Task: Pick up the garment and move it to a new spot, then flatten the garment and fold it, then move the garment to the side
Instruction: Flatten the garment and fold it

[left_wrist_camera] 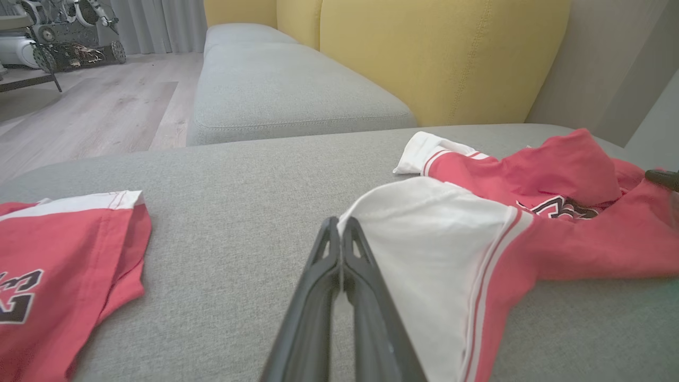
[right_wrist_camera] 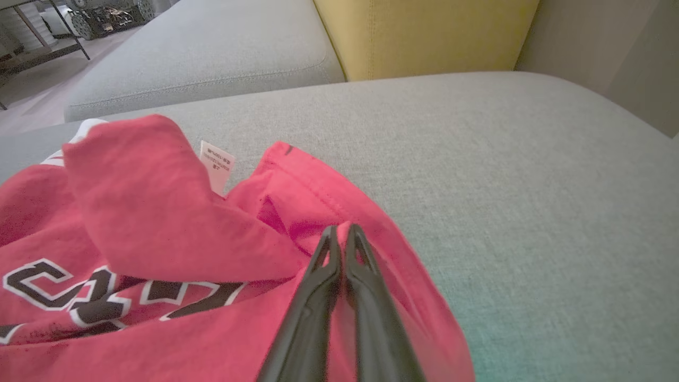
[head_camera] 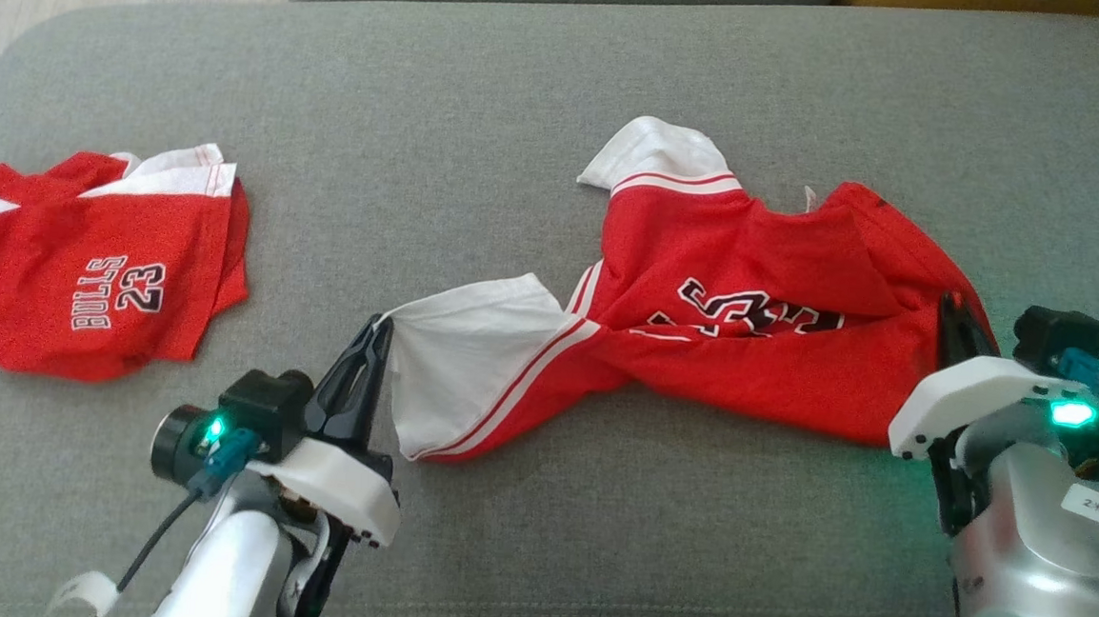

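Note:
A red basketball garment with white sleeves and black lettering lies crumpled and stretched across the grey sofa seat. My left gripper is shut on the corner of its white sleeve at the garment's left end; in the left wrist view the left gripper's fingers meet at the sleeve's edge. At the garment's right edge my right gripper is shut on the red cloth. The right wrist view shows the right gripper pinching a fold of the garment near its white label.
A second red jersey printed "BULLS 23" lies flat at the seat's left end, also the jersey in the left wrist view. A yellow backrest rises behind the seat. Wooden floor lies beyond the left edge.

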